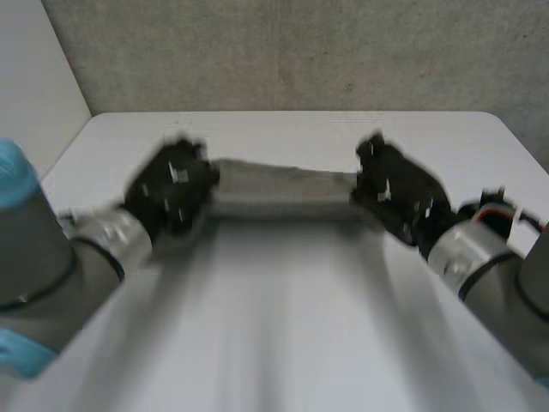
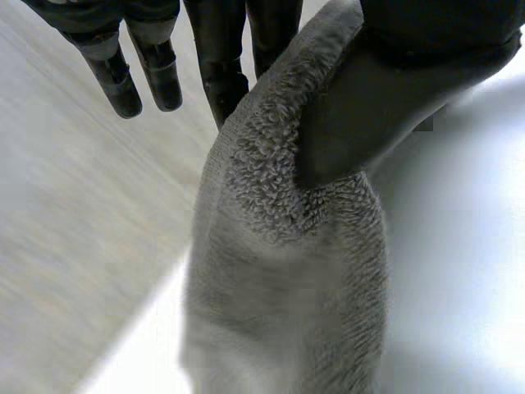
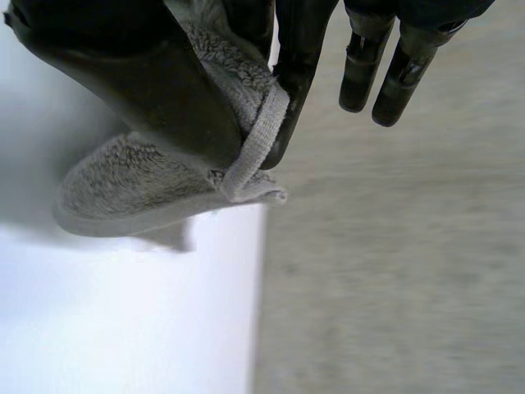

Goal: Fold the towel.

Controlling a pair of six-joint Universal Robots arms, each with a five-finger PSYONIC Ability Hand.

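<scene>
A grey terry towel [image 1: 283, 190] hangs stretched between my two hands above the white table [image 1: 283, 129], its lower part sweeping down toward the near edge. My left hand [image 1: 171, 184] pinches the towel [image 2: 279, 246] at its left end between thumb [image 2: 385, 90] and fingers [image 2: 221, 57]. My right hand [image 1: 395, 189] pinches the right end, where the hemmed towel corner [image 3: 246, 164] is clamped between thumb [image 3: 148, 74] and a finger [image 3: 295, 66]. Two other fingers of each hand stick out straight beside the cloth.
A grey rough wall [image 1: 300, 51] rises behind the table's far edge. The table's left side meets a pale wall [image 1: 34, 77]. Both arms [image 1: 77, 257] reach in from the near corners.
</scene>
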